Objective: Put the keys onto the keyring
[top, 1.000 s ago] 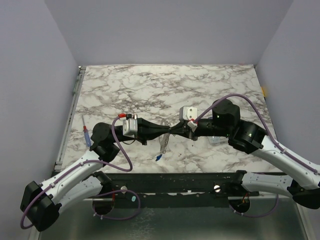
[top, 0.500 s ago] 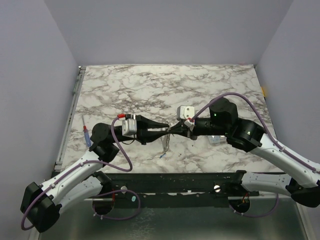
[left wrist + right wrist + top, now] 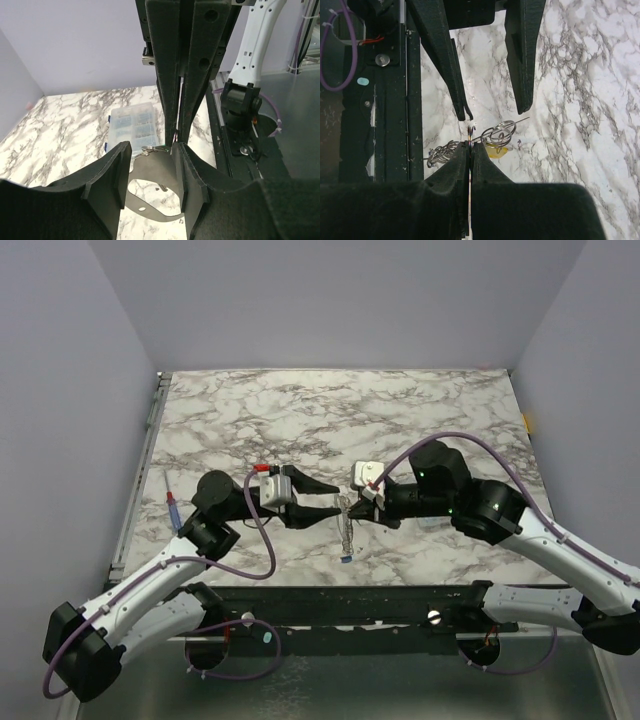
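Two arms meet mid-width near the worktop's (image 3: 330, 410) near edge. Right gripper (image 3: 352, 504) jaws together, clamped on the keyring (image 3: 498, 134). Blue key (image 3: 346, 559) at its hanging end, yellow key (image 3: 495, 150) against the rings. Left gripper (image 3: 335, 499) jaws apart, just beside. Clear compartment box (image 3: 134, 127) by right arm, contents unreadable. Pen (image 3: 175, 510) near left edge, well apart.

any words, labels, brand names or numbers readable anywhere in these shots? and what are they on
No text can be read in any view.
clear plastic box: no legible label.
teal sticker: no marking can be made out on it.
pen: too small to read any print.
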